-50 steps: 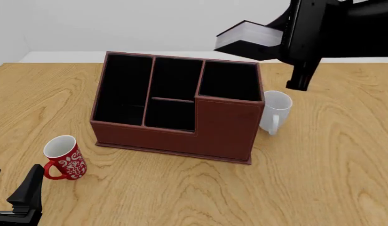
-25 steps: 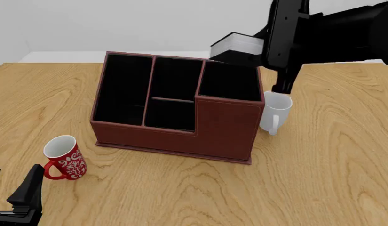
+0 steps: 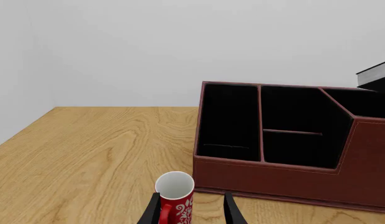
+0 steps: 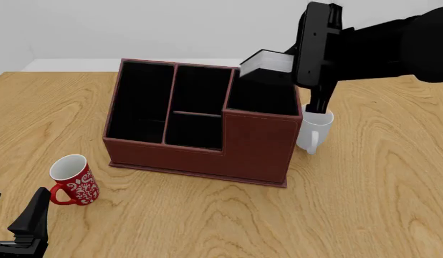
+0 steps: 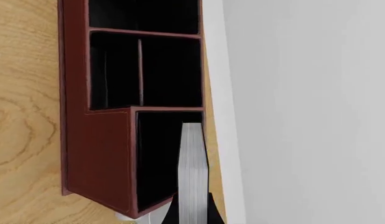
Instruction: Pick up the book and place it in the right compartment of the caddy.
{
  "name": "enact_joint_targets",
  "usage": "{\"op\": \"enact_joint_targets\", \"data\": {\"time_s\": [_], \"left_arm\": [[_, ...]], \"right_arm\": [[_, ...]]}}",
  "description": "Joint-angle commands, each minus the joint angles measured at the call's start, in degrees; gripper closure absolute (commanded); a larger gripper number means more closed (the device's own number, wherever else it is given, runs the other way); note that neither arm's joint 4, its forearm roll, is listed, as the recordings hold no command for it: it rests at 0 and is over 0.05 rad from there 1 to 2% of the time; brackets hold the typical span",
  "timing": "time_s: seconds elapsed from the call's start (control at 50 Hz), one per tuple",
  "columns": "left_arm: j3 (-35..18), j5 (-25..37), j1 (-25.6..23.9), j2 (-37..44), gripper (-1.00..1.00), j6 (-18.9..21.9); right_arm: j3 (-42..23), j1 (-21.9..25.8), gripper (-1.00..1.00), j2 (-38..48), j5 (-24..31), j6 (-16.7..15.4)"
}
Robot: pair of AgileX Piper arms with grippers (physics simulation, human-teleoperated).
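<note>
Jaws: my right gripper is clamped on the book; my left gripper is parked with fingers apart, nothing between them.
Book: lifted, tilted, over the back edge of the right compartment, not yet inside.
Done: pickup and carry to the caddy.
Left: I judge lowering into that slot, then release.
Materials: book has a black cover and white page edges; caddy looks like reddish-brown leather with plain edges, black lining and a tall front wall; the table is light wood grain.
Nearby: white mug just beside the caddy's right wall; red mug near my left gripper.
</note>
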Motion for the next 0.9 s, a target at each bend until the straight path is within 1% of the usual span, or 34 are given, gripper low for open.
{"op": "enact_joint_targets", "data": {"time_s": [0.02,0.22,0.66,0.9], "left_arm": [[0.0,0.0,0.0,0.0,-1.00,0.0],[0.0,0.0,0.0,0.0,-1.00,0.0],[0.0,0.0,0.0,0.0,-1.00,0.0],[0.0,0.0,0.0,0.0,-1.00,0.0]], "right_arm": [[-0.4,0.1,1.00,0.6,-0.8,1.2],[-1.0,0.1,1.00,1.8,-1.1,1.5],[0.0,1.1,1.00,2.6,-1.9,2.1],[0.3,1.1,1.00,3.1,-2.1,1.8]]}}
